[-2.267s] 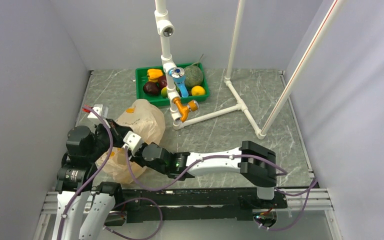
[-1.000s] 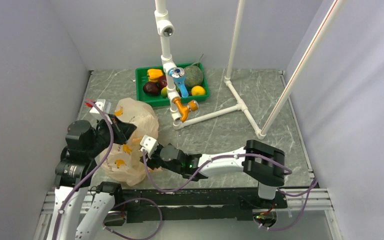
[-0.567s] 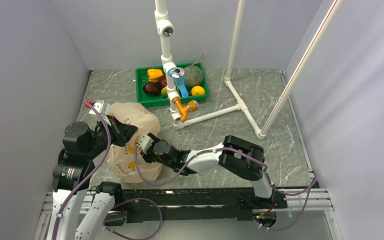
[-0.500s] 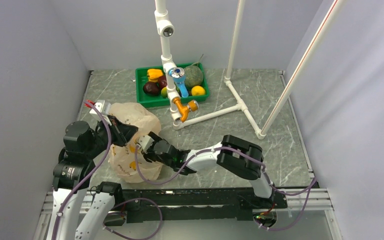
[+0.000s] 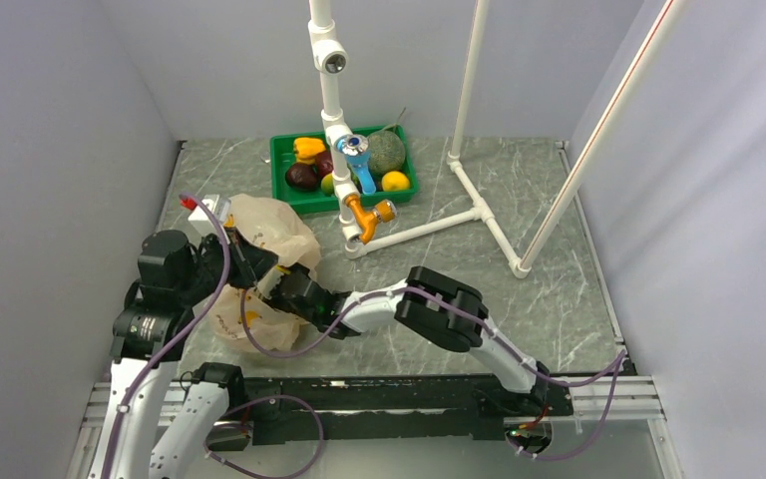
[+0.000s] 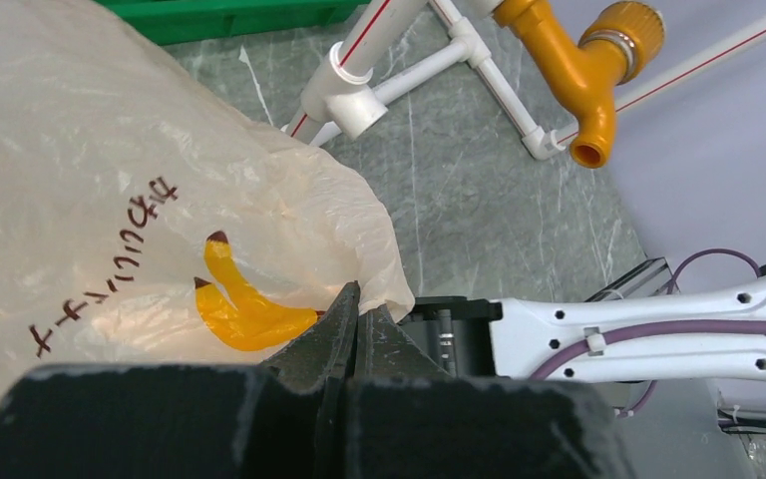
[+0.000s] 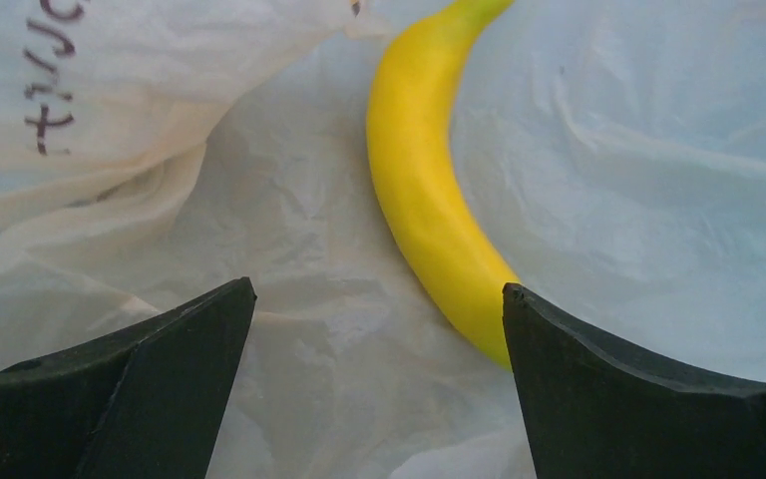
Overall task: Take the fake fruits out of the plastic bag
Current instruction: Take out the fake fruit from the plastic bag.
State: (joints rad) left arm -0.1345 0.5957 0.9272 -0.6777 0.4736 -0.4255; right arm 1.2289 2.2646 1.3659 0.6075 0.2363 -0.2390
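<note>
In the plastic bag — banana ahead of right gripper.

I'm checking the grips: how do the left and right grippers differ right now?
The left gripper is shut, pinching the edge of the plastic bag; the right gripper stands wide open, gripping nothing. The left is outside the bag; the right is inside, facing a yellow banana. Both are at the bag.

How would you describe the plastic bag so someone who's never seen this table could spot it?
On the grey marbled table, look to the near left, in front of the green tray. The plastic bag is the crinkly, translucent peach-beige heap, its edge pinched in the left gripper. Nothing else is soft film printed with yellow bananas and dark lettering.
</note>
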